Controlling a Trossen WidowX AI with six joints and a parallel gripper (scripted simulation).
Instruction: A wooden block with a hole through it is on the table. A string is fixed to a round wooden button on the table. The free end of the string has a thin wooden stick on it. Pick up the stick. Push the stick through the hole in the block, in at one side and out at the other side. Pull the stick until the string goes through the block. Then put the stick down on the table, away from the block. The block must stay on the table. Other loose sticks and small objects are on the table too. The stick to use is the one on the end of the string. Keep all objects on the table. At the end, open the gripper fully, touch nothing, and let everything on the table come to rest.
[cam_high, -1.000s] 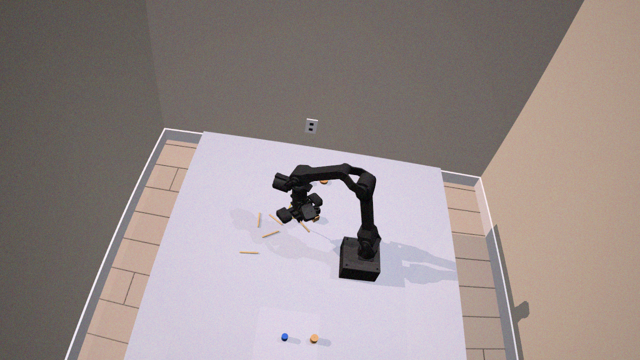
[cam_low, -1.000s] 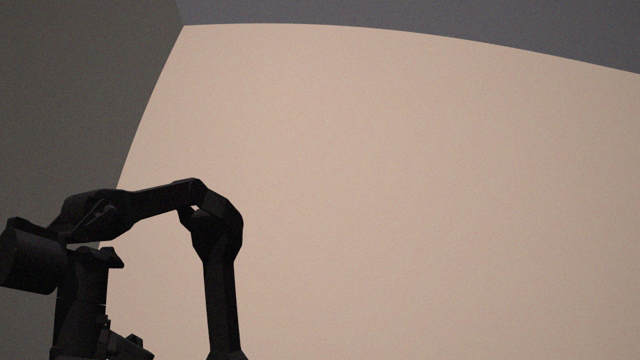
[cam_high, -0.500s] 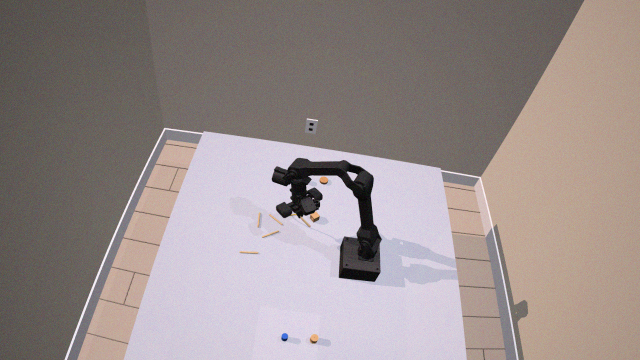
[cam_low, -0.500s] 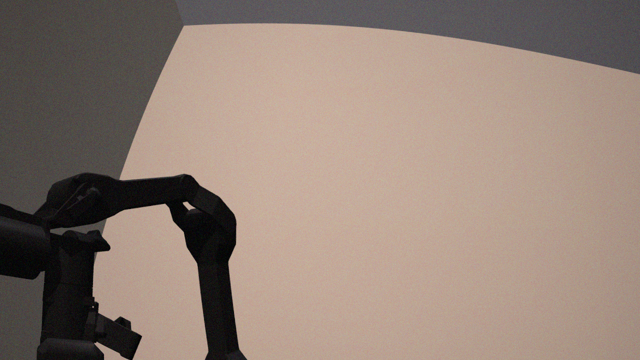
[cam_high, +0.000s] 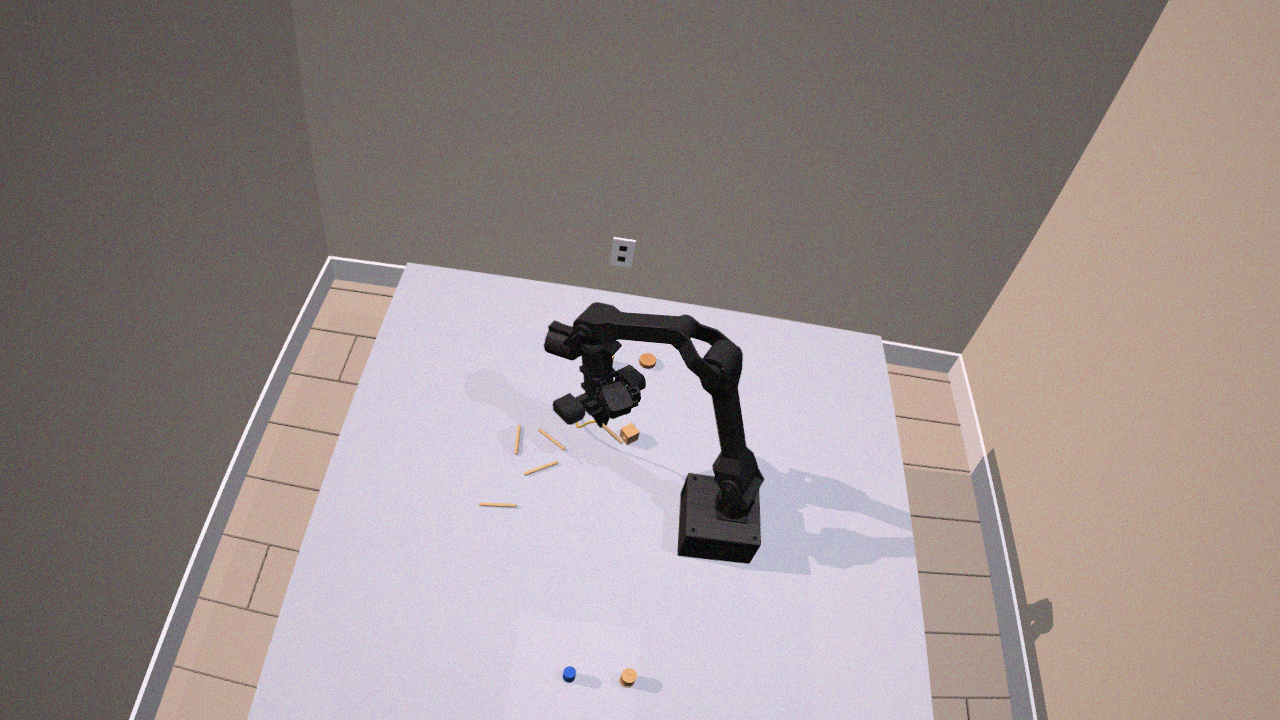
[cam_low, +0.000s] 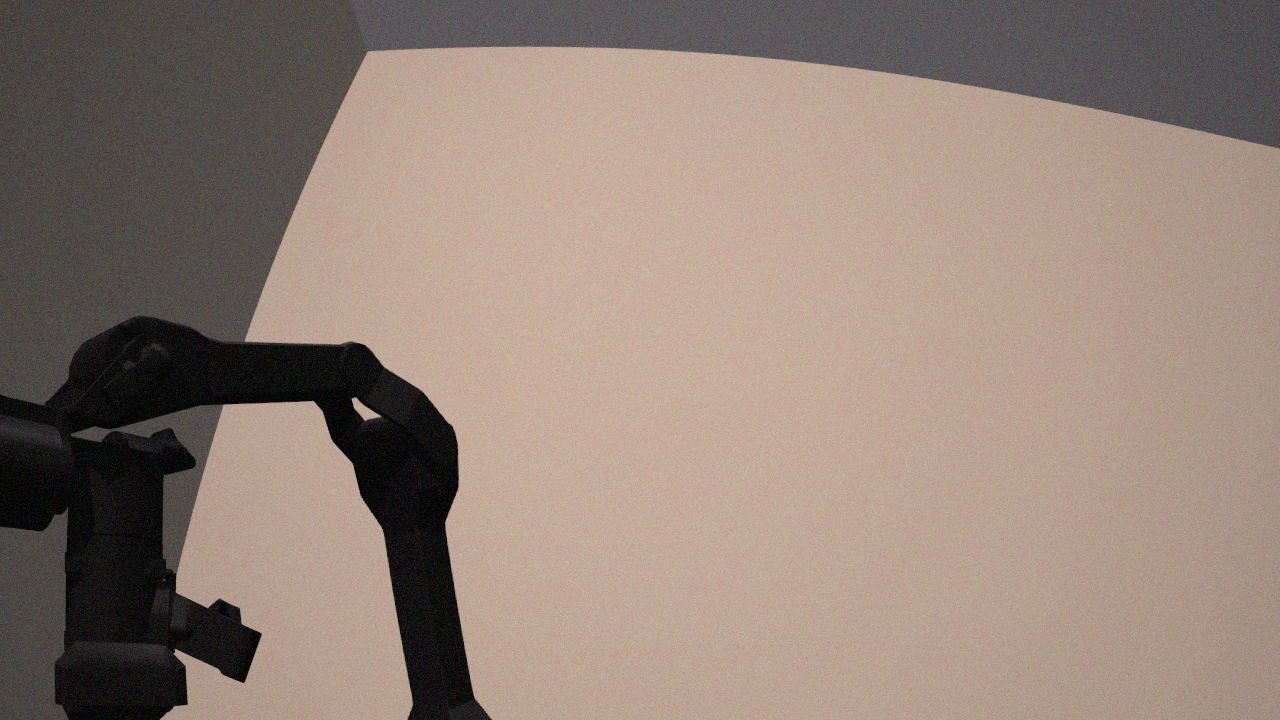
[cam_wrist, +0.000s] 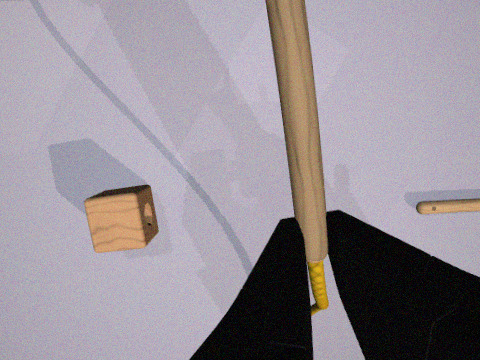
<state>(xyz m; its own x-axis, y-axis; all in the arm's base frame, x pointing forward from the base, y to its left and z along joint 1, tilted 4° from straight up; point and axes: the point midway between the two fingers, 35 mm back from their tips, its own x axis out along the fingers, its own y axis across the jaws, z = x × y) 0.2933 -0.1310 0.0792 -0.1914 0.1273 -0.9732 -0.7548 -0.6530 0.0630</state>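
My gripper (cam_high: 602, 422) (cam_wrist: 311, 230) is shut on the wooden stick (cam_high: 613, 433) (cam_wrist: 300, 110) near its string end and holds it above the table. The yellow string (cam_high: 586, 423) (cam_wrist: 318, 285) comes off the stick's held end between the fingers; most of it is hidden. The stick's far end points past the block in the top view. The wooden block (cam_high: 630, 434) (cam_wrist: 117, 222) stands on the table, to the left of the stick in the wrist view, with its hole on the face toward the stick's side. The stick is outside the block. I cannot see where the string is fixed.
A round orange disc (cam_high: 647, 360) lies behind the gripper. Several loose sticks lie left of it, one of them also seen in the wrist view (cam_wrist: 450, 206). A blue cylinder (cam_high: 569, 674) and an orange round piece (cam_high: 628, 677) are at the front. The exterior view shows only the arm.
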